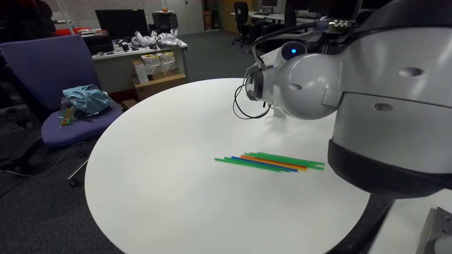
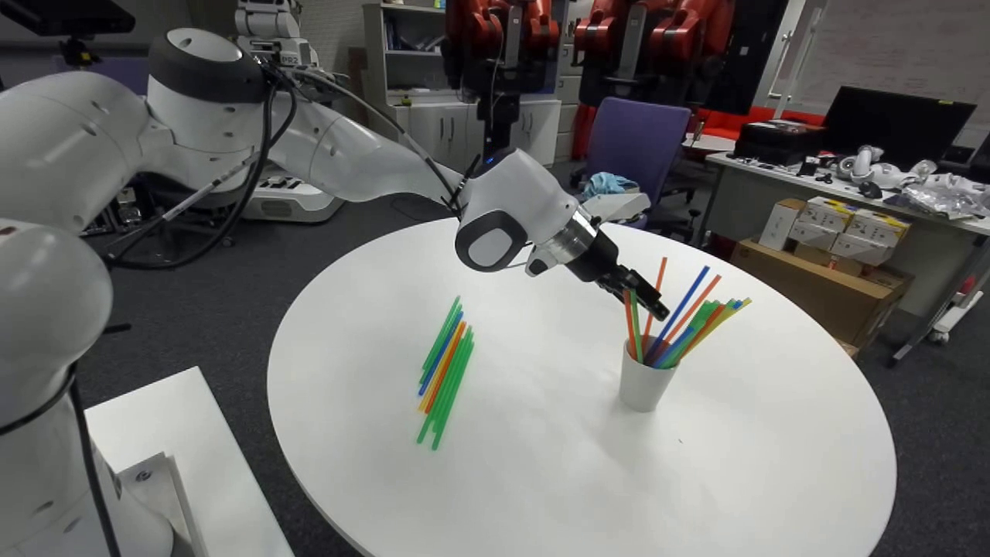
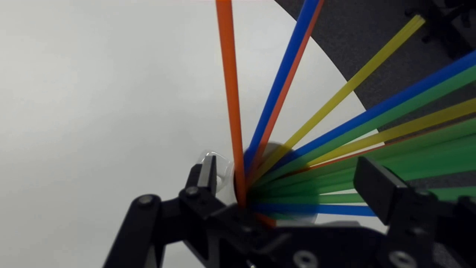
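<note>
Gripper (image 3: 286, 163) nearest the lens, fingers spread wide, nothing seen gripped. Straws (image 3: 327, 147) are fanned between and past them in the wrist view, stood in the white cup (image 2: 646, 387) on the worktop (image 2: 541, 464); a 2nd bunch (image 2: 445, 371) is laid flat, well apart. Straws could be snagged or bent, or the cup tipped, by any sideways swing. "PR2" can be read on the background robot (image 2: 268, 27); labels on the cartons (image 2: 866, 249) are too small to be read.

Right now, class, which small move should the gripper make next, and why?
I'd probably close the gripper slowly: it stands open above the white cup, and the wrist view shows several straws between its jaws. They fan out and overlap, so a gentle pace might disturb fewer of them.
</note>
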